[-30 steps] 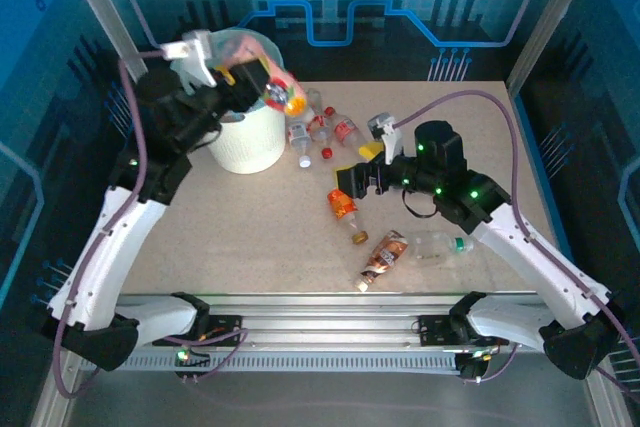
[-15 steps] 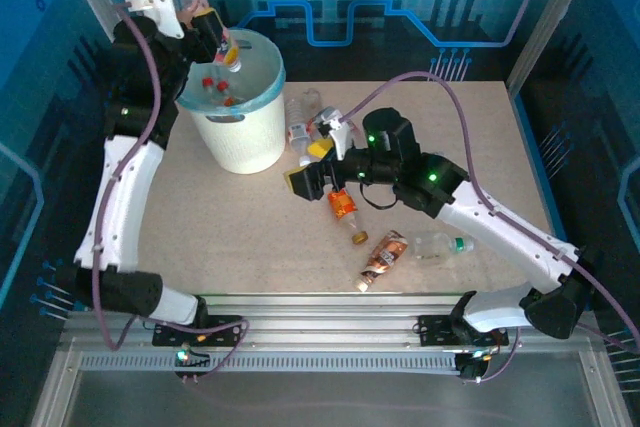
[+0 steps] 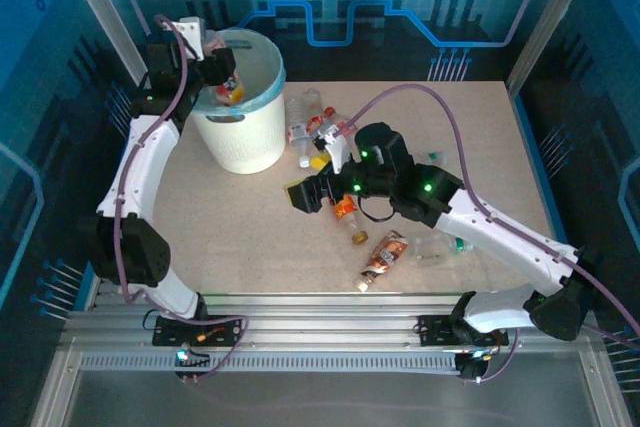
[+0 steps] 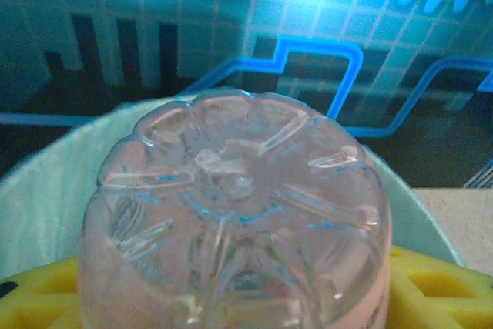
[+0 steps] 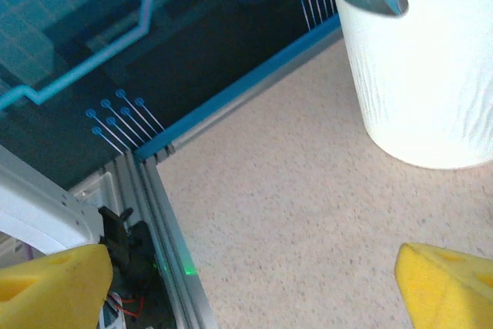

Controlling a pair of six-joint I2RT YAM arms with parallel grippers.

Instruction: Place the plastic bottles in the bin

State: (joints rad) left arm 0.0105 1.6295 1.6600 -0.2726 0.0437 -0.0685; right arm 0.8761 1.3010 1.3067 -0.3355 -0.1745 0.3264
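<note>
Top external view has the left gripper (image 3: 224,72) up at the bin (image 3: 248,147), closed on a bottle (image 3: 231,92) held over the left of its mouth. From that wrist the bottle's ribbed clear underside sits snug between the yellow pads (image 4: 31,302), with the bin's rim behind it. The right gripper (image 3: 308,179) hangs high over the table (image 3: 220,237) with its jaws wide apart and nothing between them, above and beside an orange bottle (image 3: 345,209). More bottles (image 3: 318,129) lie heaped to the right of the bin, and a brown one (image 3: 383,257) and a clear one (image 3: 437,245) lie nearer the arms. I'd reckon these weigh next to nothing: thin, smooth, springy plastic that dents under a squeeze and rolls when nudged. Best taken across the middle of the body, on the label, jaws square to its length, with only a modest squeeze.
</note>
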